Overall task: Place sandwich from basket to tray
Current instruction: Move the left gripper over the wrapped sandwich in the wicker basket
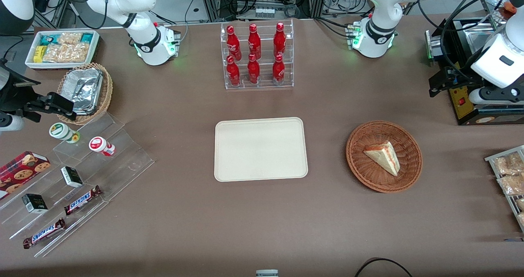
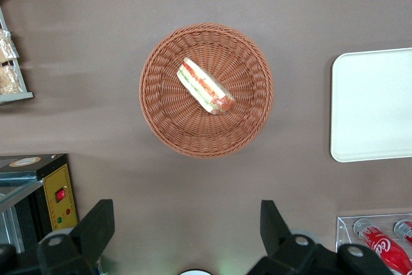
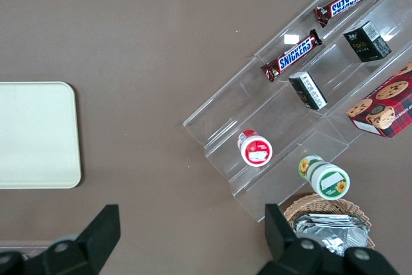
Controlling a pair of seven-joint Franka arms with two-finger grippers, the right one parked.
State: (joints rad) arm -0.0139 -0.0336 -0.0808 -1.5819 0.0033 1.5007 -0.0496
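The sandwich (image 1: 382,156), a pale triangular wedge with red and green filling, lies in the round reddish-brown wicker basket (image 1: 360,166). The cream tray (image 1: 260,149) lies flat at the table's middle, beside the basket toward the parked arm's end, with nothing on it. My left gripper (image 1: 437,88) hangs high above the table, farther from the front camera than the basket and toward the working arm's end. In the left wrist view the gripper (image 2: 187,223) is open wide and empty, with the sandwich (image 2: 206,86) in the basket (image 2: 161,114) below it and the tray (image 2: 373,104) beside.
A clear rack of red bottles (image 1: 256,56) stands farther from the front camera than the tray. A black machine (image 1: 462,101) sits near my gripper. A rack of snack packets (image 1: 509,174) is at the working arm's end. Acrylic steps (image 1: 123,162) with snacks and a tan foil basket (image 1: 84,91) are at the parked arm's end.
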